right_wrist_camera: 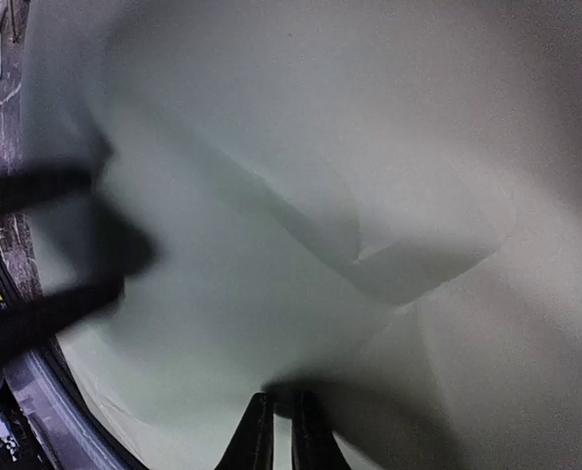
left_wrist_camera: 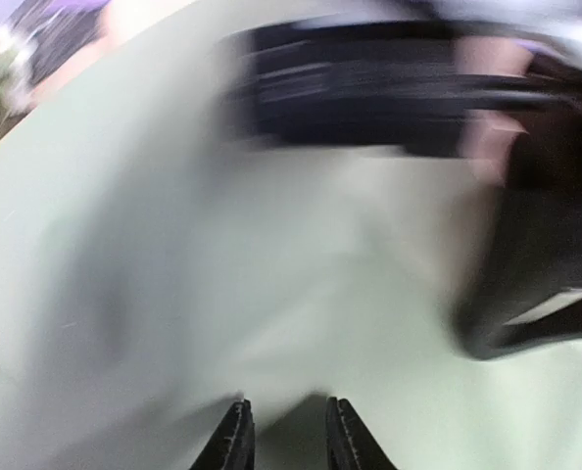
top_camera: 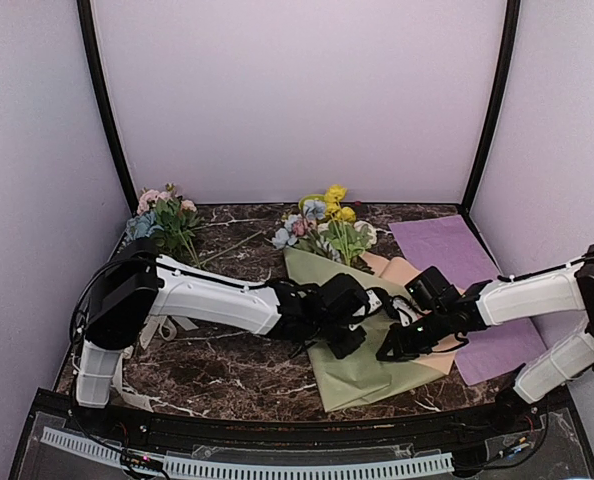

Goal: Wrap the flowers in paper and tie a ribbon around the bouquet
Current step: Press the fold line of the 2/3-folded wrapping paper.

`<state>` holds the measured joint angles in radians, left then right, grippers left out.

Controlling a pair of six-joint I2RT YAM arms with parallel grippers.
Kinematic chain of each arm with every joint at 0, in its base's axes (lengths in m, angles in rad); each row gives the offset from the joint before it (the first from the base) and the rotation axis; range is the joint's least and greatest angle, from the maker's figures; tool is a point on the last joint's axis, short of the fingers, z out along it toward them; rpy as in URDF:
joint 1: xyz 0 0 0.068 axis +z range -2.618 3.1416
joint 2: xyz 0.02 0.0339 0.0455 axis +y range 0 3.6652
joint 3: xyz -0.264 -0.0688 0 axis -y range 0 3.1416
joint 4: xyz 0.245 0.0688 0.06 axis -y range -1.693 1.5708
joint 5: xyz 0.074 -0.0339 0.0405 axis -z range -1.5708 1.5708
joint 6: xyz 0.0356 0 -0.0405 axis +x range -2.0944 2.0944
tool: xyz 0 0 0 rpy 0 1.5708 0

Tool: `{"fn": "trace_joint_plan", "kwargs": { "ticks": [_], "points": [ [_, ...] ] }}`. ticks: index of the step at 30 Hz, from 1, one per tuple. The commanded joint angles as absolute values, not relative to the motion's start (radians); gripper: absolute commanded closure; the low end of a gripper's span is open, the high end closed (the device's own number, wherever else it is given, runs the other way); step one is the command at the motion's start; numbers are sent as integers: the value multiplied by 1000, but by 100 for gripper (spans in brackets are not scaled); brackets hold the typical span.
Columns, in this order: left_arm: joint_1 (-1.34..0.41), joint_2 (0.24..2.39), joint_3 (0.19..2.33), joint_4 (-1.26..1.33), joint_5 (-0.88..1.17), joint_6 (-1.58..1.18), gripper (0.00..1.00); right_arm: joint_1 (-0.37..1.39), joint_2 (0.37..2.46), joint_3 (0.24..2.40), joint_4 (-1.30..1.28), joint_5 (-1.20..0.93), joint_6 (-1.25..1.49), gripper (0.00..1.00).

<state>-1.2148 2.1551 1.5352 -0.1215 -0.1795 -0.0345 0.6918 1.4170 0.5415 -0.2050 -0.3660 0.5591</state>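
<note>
The bouquet lies in the middle of the table, a long roll of sage-green paper with yellow, blue and pink flowers at its far end. A peach sheet shows under its right side. My left gripper sweeps over the roll's middle, its fingertips a little apart and closing. My right gripper meets the roll from the right. Its fingers are almost together on a fold of the green paper. A cream strip that may be the ribbon lies by the left arm's base.
A loose cluster of pink and blue blooms lies at the back left. A flat purple sheet lies under the right arm. Purple walls close in the marble table on three sides. The two grippers are close together.
</note>
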Motion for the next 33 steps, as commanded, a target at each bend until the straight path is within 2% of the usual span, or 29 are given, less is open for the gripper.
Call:
{"fn": "trace_joint_plan", "kwargs": {
  "ticks": [1,13,24,33],
  "points": [
    [-1107,2094,1481,-163,-134,-169,74,701,1466,469,-240,-337,573,91],
    [-886,2097,1398,-108,-118,-176,76,701,1505,458,-228,-290,560,91],
    [-681,2106,1453,-117,-91,-170,75,701,1479,490,-316,-284,559,90],
    [-573,2196,1589,-180,-74,-151,75,701,1457,540,-422,-263,559,89]
  ]
}}
